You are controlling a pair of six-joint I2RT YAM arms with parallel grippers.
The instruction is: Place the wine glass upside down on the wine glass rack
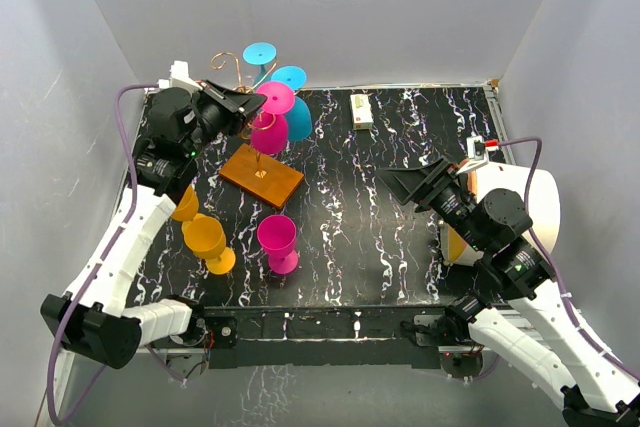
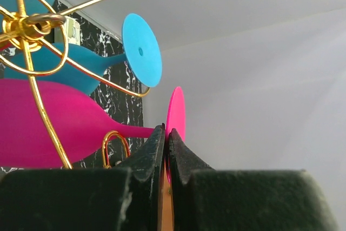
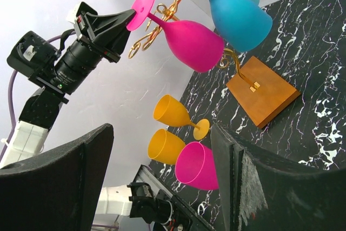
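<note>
Pink wine glass [image 3: 192, 41] in left tool [image 3: 127, 21]; box [image 1: 362, 111] label unreadable.

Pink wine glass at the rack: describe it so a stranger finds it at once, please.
At the far left of the black table stands a gold wine glass rack on an orange-brown base. The pink wine glass is there, upside down beside two blue glasses; it alone has its foot pinched in the left gripper.
</note>
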